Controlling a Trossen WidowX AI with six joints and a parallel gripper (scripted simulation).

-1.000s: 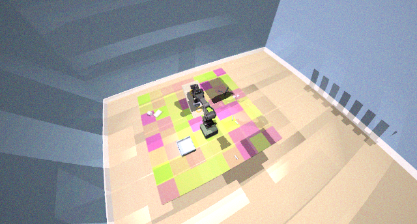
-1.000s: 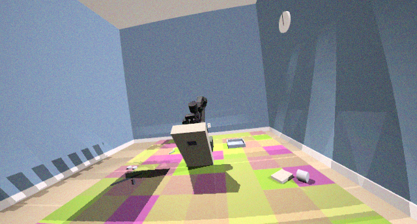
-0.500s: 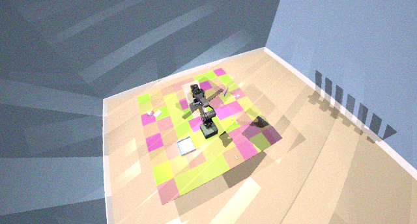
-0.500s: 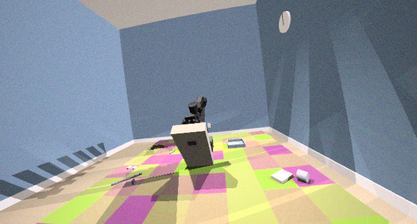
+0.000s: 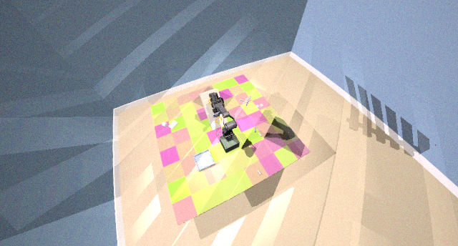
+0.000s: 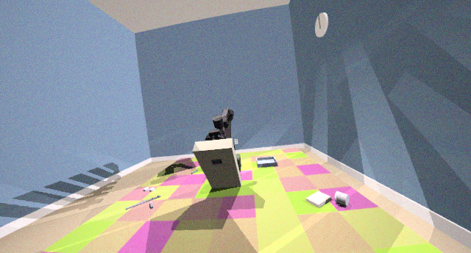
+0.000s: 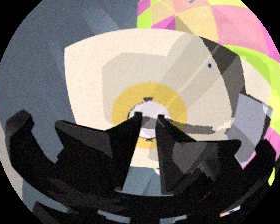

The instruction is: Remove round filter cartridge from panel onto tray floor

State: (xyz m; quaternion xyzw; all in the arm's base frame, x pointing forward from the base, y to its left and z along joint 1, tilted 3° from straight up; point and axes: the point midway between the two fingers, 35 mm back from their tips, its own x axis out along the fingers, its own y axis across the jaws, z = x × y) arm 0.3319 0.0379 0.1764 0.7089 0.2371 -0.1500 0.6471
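Where the arm [image 5: 222, 114] reaches across the checkered mat [image 6: 272, 216], its gripper [image 7: 147, 115] is pressed straight against the front of the service panel [image 7: 91, 76]. The panel is a beige slab that stands tilted on the mat. In the wrist view the filter cartridge [image 7: 171, 104] shows as a yellow ring with a pale grey centre, set flush in the panel face. It has not come out of its seat.

The two dark fingers narrow to a point at the middle of that ring. Their tips stand close together, with a small pale piece of the cartridge face between them. The gripper is not clenched on the filter cartridge at its centre. The slots themselves are too small and too covered by the fingertips to make out.

From the exterior view the service panel [image 6: 221, 165] is seen from its back, where a small dark rectangle sits near the upper middle. The arm [image 6: 222, 124] rises behind the panel's top edge, so the gripper and the cartridge face are hidden there.

The tray [image 6: 266, 165], blue-grey and shallow, lies on the mat beyond the panel and to its right in the exterior view, well apart from it. In the top view the tray [image 5: 201, 154] lies on the far side of the arm's base [image 5: 229, 143] from the panel [image 5: 207, 96].

A white block [image 6: 318, 198] and a white cylinder [image 6: 341, 198] lie just beside each other, in front of the panel to the right. A thin rod [image 6: 143, 202] lies in front of it to the left.
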